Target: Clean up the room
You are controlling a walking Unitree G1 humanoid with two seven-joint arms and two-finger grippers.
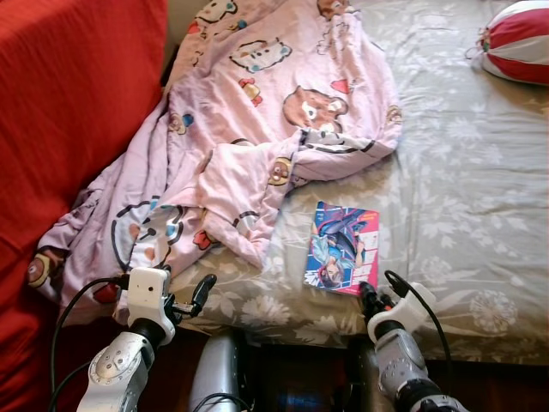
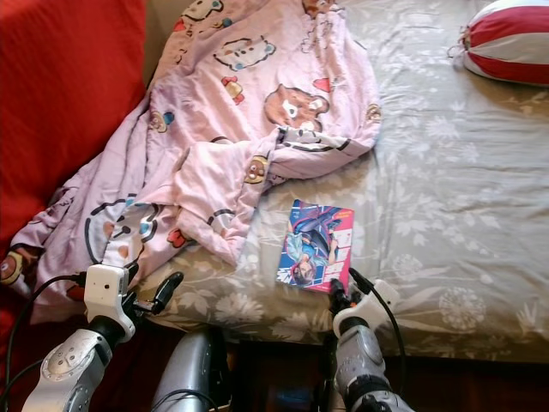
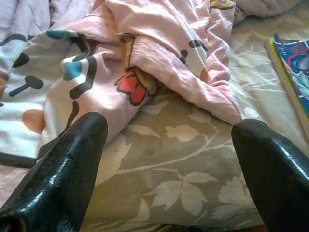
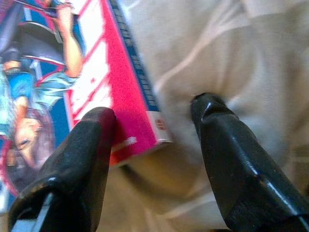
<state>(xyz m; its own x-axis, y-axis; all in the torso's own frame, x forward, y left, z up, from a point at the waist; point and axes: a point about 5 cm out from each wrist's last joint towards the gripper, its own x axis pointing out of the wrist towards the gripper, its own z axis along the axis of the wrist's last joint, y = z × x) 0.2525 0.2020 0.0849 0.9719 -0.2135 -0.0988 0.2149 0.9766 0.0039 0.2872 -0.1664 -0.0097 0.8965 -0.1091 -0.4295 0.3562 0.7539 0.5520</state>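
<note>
A comic book (image 1: 342,248) with a blue and pink cover lies flat on the bed near its front edge. My right gripper (image 1: 369,296) is open at the book's near right corner; in the right wrist view that corner of the book (image 4: 120,96) lies between the two fingers. A crumpled pink blanket (image 1: 257,129) with cartoon bears spreads over the left half of the bed. My left gripper (image 1: 203,292) is open well above the sheet at the front edge, beside the blanket's (image 3: 145,63) lower fold.
The bed has a grey floral sheet (image 1: 463,189). A red backrest or cushion (image 1: 60,112) rises along the left side. A red and white striped pillow (image 1: 519,43) lies at the far right corner. Dark floor shows below the bed's edge.
</note>
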